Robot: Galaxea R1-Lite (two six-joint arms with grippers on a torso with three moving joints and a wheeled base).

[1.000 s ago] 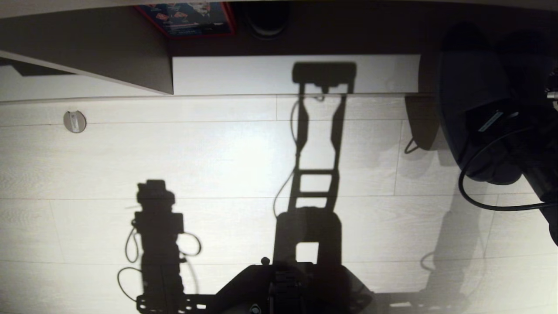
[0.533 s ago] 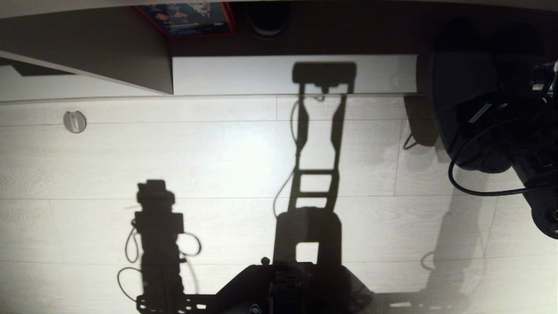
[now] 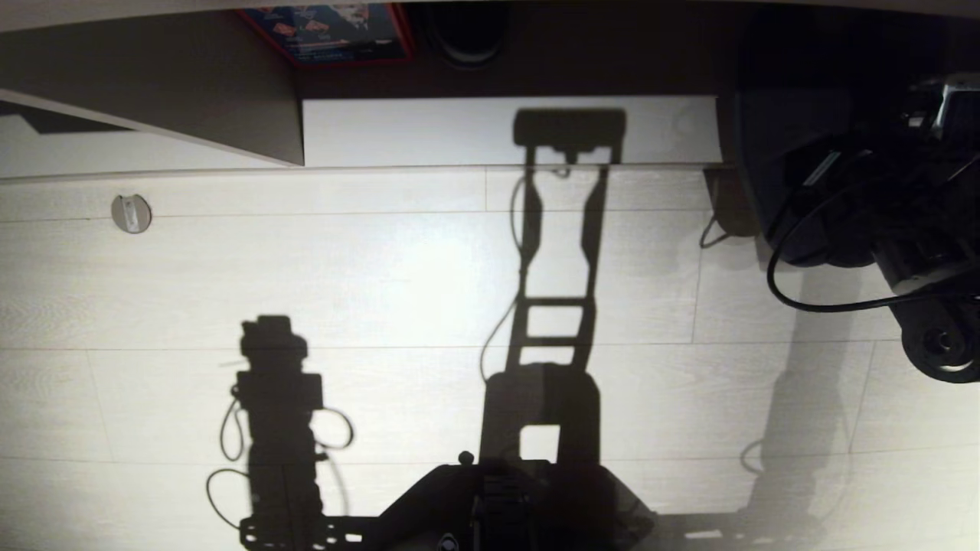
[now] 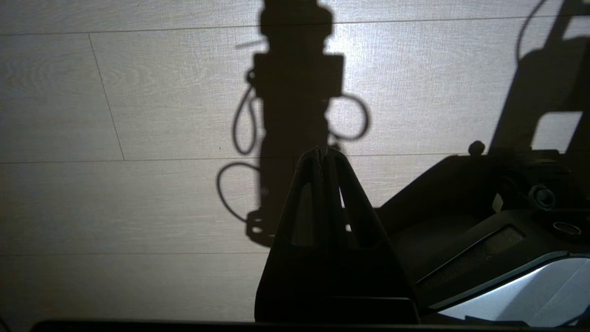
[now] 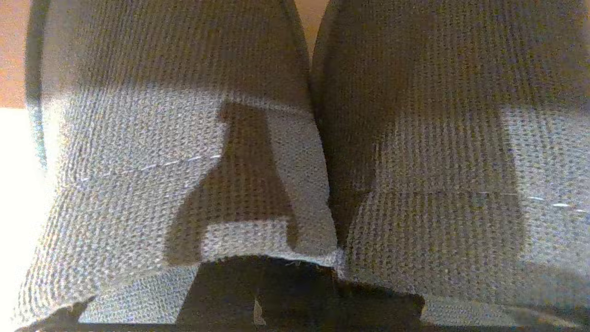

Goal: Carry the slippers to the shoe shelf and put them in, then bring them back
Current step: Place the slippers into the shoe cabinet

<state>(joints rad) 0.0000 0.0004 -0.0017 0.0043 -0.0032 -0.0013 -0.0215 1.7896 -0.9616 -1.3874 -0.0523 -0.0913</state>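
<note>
Here, no legible writing on slippers [image 5: 184,161].

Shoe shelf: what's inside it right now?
Inside the shoe shelf: a red-edged printed box and a dark round object at the back. The held slippers and right arm cover its right end.

Round metal floor disc [image 3: 131,213], red-edged box [image 3: 331,32]
</note>
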